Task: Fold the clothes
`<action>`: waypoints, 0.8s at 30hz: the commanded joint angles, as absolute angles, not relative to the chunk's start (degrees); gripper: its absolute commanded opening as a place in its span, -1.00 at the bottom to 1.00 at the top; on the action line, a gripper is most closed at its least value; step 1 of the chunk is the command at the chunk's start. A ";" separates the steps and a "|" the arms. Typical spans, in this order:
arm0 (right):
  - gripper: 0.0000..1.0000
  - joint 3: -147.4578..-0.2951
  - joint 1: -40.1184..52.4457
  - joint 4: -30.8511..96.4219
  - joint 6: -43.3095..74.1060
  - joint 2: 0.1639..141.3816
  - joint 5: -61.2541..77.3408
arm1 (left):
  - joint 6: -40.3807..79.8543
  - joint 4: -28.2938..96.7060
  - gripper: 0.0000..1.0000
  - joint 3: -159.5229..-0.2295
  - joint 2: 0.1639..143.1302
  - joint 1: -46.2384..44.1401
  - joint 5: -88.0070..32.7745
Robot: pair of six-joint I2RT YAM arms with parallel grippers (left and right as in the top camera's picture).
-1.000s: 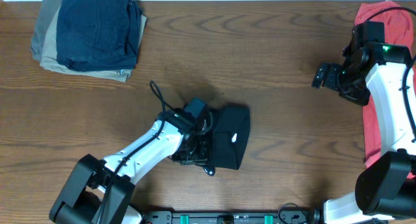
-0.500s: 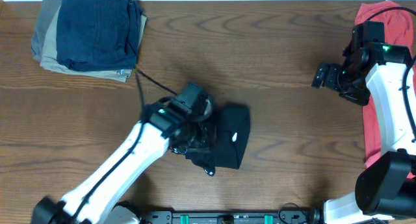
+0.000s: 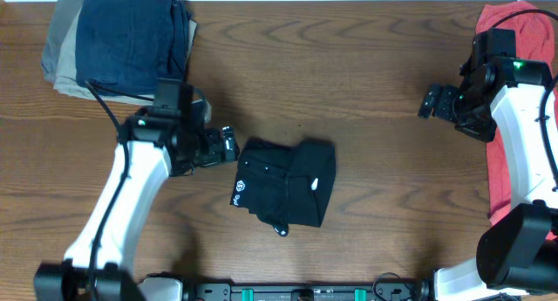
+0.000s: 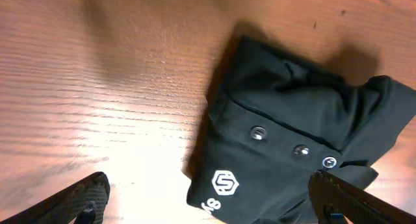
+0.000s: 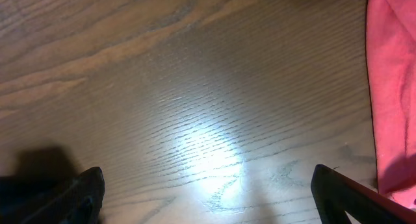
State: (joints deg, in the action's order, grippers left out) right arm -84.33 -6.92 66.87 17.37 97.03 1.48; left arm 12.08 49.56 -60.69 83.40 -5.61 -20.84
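A black folded garment (image 3: 288, 192) with a white logo and snap buttons lies at the table's centre. The left wrist view shows it from close up (image 4: 299, 139), lying free on the wood. My left gripper (image 3: 225, 146) hovers just left of it, open, with nothing between its fingers (image 4: 84, 195). A red garment (image 3: 504, 135) lies unfolded along the right edge, partly under my right arm. Beside it my right gripper (image 3: 433, 100) is open over bare wood, and the red cloth (image 5: 393, 87) fills the right side of its wrist view.
A stack of folded clothes (image 3: 122, 44), a dark blue piece on top of grey and tan ones, sits at the back left corner. The wooden table (image 3: 366, 57) runs to a white edge at the back.
My left gripper has opened, let go of the black garment and drawn back to the upper left. The garment now lies uncovered. The right arm has not moved.
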 commanded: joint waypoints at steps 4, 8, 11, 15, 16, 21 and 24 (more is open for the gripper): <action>0.98 -84.53 -7.07 67.02 16.86 96.77 1.06 | 0.40 48.73 0.96 -60.99 94.52 0.32 -37.58; 0.98 -84.51 -7.07 67.02 16.86 96.77 1.06 | -6.07 48.71 0.96 -60.99 101.27 1.10 -47.29; 0.99 -84.51 -7.11 67.02 16.88 96.77 1.06 | -9.58 48.71 0.96 -60.99 105.10 0.97 -51.92; 0.97 -84.51 -7.09 67.02 16.86 96.77 1.06 | -10.50 48.18 0.96 -60.66 108.25 0.67 -53.41; 0.99 -84.51 -7.09 67.02 16.86 96.77 1.06 | -10.48 47.66 0.96 -60.27 108.71 0.47 -53.54; 0.99 -84.53 -7.11 67.02 16.86 96.77 1.06 | -10.48 45.01 0.96 -58.46 110.13 -1.69 -53.54; 0.99 -84.51 -7.11 67.02 16.86 96.77 1.06 | -10.44 42.83 0.96 -57.58 110.39 -3.55 -53.52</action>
State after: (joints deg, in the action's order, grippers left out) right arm -84.33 -6.92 66.87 17.37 97.03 1.48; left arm -9.06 44.03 -59.02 109.32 -2.00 -52.97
